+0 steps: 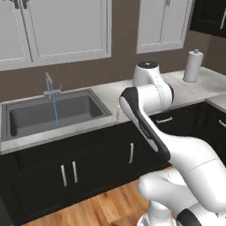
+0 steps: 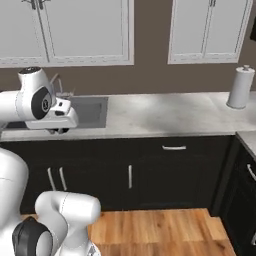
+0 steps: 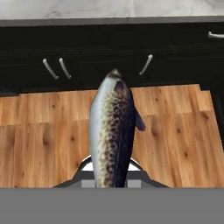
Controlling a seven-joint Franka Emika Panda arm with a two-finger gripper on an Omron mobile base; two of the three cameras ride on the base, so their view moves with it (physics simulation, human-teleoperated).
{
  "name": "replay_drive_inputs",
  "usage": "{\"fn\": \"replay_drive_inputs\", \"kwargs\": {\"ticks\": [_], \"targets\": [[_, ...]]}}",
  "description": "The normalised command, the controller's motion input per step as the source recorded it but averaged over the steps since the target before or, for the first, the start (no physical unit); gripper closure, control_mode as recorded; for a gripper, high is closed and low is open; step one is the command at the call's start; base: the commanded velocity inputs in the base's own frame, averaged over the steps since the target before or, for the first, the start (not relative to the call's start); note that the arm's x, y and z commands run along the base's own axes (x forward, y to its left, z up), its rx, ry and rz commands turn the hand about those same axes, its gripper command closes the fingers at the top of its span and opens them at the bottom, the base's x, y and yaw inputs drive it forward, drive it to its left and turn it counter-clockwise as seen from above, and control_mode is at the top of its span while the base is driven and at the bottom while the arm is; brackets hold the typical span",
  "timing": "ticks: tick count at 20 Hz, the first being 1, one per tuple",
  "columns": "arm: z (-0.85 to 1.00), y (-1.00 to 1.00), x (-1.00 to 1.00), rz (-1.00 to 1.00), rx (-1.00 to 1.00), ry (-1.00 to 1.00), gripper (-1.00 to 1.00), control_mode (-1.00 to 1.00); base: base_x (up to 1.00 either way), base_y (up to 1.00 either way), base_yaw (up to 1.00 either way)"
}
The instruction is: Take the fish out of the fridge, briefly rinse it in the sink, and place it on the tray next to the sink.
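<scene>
Rising from the bottom centre of the hand view, the fish [image 3: 113,131] stands clamped in the nearly closed gripper [image 3: 111,175], its long axis running up the frame toward the dark cabinets [image 3: 109,48], above wood floor [image 3: 43,144]. In the left base view, the sink [image 1: 95,103] lies centre-left, the arm [image 1: 145,119] folded right of it

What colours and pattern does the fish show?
Silvery grey belly, dark speckled back; the fish shows best in the hand view.

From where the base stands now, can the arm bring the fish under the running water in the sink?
Probably not. The tool holds the fish before the counter edge, still well short of the sink, though nothing stands between it and the stream.
</scene>
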Motion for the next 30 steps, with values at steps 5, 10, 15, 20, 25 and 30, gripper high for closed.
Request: {"fn": "replay_drive_inputs", "kwargs": {"ticks": [5, 10, 15, 20, 25, 30], "targets": [[0.00, 0.00, 0.00, 0.00, 0.00, 0.00, 1.00, 1.00, 0.66, 0.33, 0.10], [0.00, 0.00, 0.00, 0.00, 0.00, 0.00, 1.00, 1.00, 0.60, 0.80, 0.00], [0.00, 0.00, 0.00, 0.00, 0.00, 0.00, 1.00, 1.00, 0.26, 0.72, 0.00], [0.00, 0.00, 0.00, 0.00, 0.00, 0.00, 1.00, 1.00, 0.43, -0.06, 0.00], [0.00, 0.00, 0.00, 0.00, 0.00, 0.00, 1.00, 1.00, 0.59, -0.58, 0.06], [0.00, 0.00, 0.00, 0.00, 0.00, 0.00, 1.00, 1.00, 0.61, -0.28, 0.04]]}}
